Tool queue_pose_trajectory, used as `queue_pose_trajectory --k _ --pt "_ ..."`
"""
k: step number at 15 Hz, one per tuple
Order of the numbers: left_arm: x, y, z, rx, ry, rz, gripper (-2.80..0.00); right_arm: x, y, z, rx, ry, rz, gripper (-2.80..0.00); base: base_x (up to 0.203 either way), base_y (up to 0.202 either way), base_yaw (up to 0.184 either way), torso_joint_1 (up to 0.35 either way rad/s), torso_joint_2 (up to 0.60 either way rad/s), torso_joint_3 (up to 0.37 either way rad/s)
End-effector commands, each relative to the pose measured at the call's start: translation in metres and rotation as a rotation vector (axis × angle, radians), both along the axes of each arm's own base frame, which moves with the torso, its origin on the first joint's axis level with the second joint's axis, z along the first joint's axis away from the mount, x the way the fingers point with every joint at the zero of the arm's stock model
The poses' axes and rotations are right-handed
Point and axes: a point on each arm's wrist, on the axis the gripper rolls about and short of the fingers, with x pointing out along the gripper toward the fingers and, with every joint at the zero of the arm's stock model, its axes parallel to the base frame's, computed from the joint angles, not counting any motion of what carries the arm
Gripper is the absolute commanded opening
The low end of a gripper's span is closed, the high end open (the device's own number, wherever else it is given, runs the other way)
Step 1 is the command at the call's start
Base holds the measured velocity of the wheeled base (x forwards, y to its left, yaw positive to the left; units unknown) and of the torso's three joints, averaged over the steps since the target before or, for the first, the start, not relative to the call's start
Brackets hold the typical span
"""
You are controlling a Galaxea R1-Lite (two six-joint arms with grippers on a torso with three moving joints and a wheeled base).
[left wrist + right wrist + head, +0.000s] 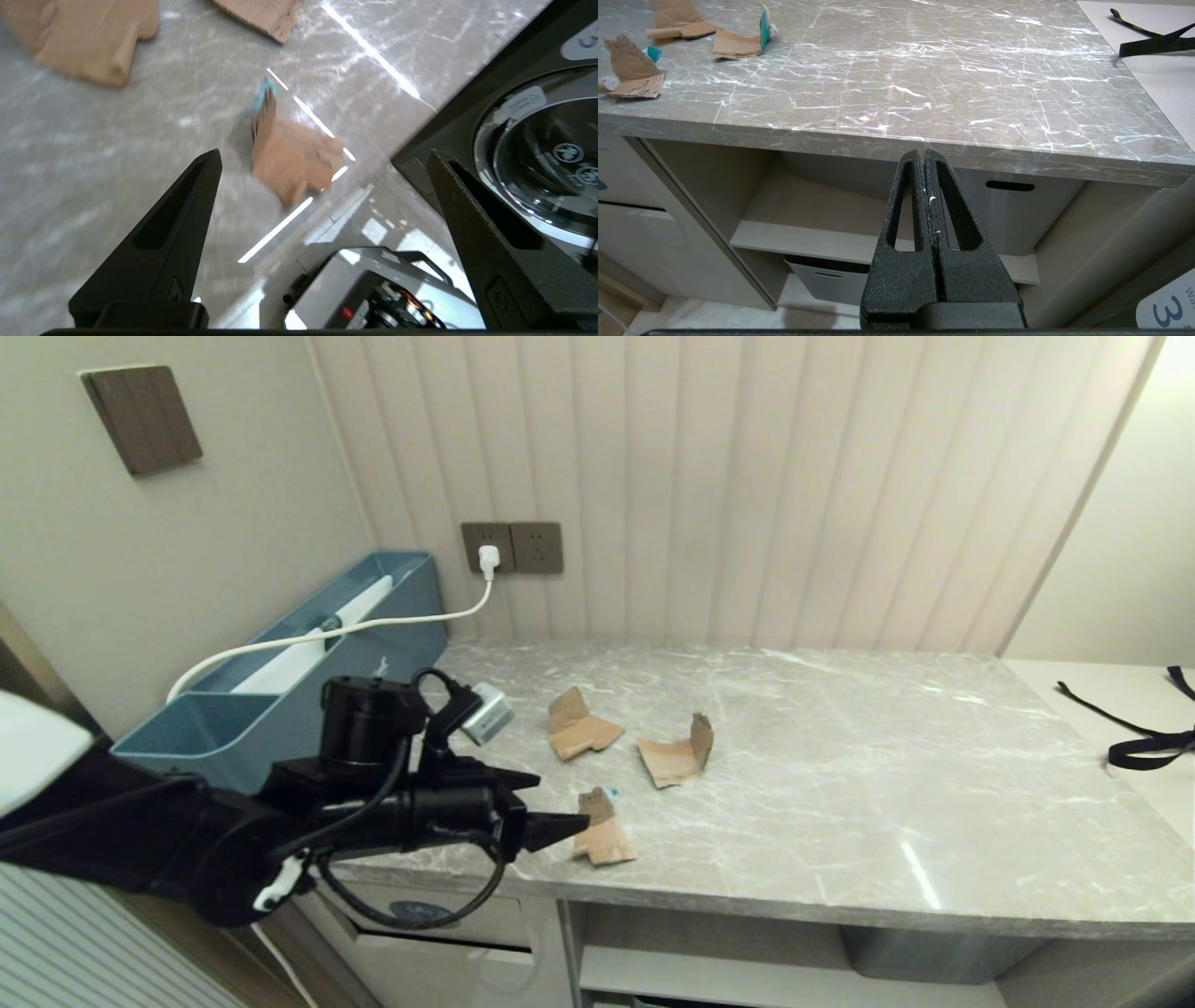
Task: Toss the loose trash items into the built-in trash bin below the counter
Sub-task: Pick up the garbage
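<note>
A grey marble counter (840, 784) stands against a panelled wall, three cardboard scraps (672, 756) lying on it. The left gripper (551, 803) sits at the counter's front edge, beside the nearest scrap (602, 835). Its wrist view shows the fingers (173, 233) spread wide, empty. The right gripper (927, 158), pressed together, hangs below the counter edge.

Only one legible mark: large blue "3" on white washing machine label, corner of both wrist views. Small round logos on washing machine's glass door (537, 154) too small to read.
</note>
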Motion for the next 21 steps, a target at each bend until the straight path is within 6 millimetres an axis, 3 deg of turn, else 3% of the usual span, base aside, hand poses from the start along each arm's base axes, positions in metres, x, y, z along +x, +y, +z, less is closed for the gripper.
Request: queue_pose_trajectory --k 1,4,14,15,21 --pt "0.026 -0.024 -0.027 0.029 0.025 -0.008 0.00 0.000 0.000 0.000 -0.001 -0.002 0.001 -2.80 0.000 0.000 0.000 0.000 0.00 0.000" --pt "0.042 -0.033 -0.038 0.050 -0.026 0.026 0.00 0.000 0.000 0.000 -0.001 -0.002 0.001 -2.80 0.000 0.000 0.000 0.000 0.00 0.000" --pt "0.057 -0.037 -0.063 0.082 0.001 0.041 0.00 0.000 0.000 0.000 -0.001 -0.002 0.001 -2.80 0.000 0.000 0.000 0.000 0.00 0.000" --pt "0.057 -0.038 -0.065 0.082 0.003 0.041 -2.80 0.000 0.000 0.000 -0.001 -0.002 0.001 -2.80 0.000 0.000 0.000 0.000 0.00 0.000" --pt "0.062 -0.041 -0.065 0.068 -0.016 0.039 -2.80 0.000 0.000 0.000 0.001 -0.002 -0.001 -2.80 0.000 0.000 0.000 0.000 0.00 0.000"
